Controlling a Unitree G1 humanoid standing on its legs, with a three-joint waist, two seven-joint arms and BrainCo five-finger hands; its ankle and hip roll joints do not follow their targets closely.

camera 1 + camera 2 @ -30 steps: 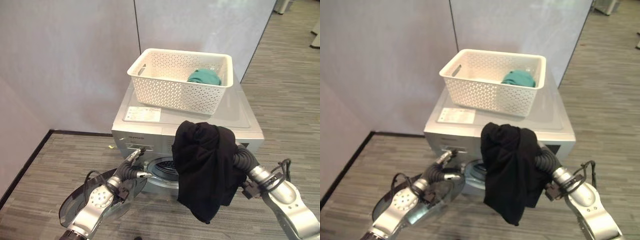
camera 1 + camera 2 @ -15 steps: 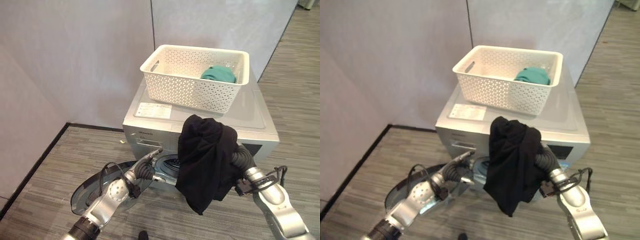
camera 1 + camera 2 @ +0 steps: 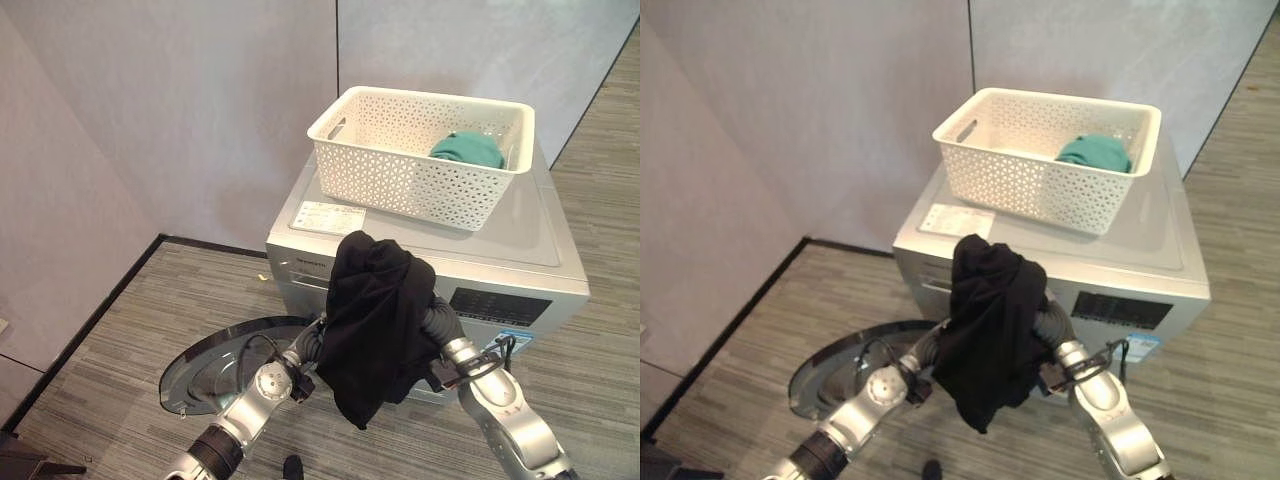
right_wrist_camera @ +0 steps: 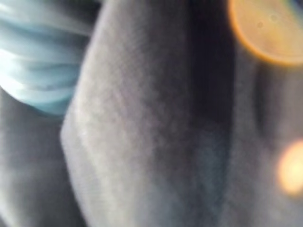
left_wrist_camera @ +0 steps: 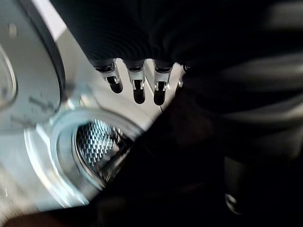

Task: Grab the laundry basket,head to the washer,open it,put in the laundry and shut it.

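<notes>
A silver washer point(image 3: 520, 250) stands against the wall with its round door point(image 3: 215, 365) swung open to the lower left. On its top sits the white lattice laundry basket point(image 3: 400, 185) with a green cloth point(image 3: 467, 150) inside. A black garment point(image 3: 375, 320) hangs in front of the washer's face, draped over my right hand point(image 3: 438, 322), which is buried in the cloth. My left hand point(image 5: 137, 87) reaches in behind the garment, open, its straight fingers pointing at the steel drum opening point(image 5: 97, 142) without holding anything.
Grey walls close the space behind and to the left of the washer, with a black skirting along the floor. A white label point(image 3: 328, 217) lies on the washer's top. The dark control panel point(image 3: 498, 307) is on its front right.
The camera has swung, shifting the whole scene right. The black garment has come down and left in front of the drum opening. My left hand has moved in behind it.
</notes>
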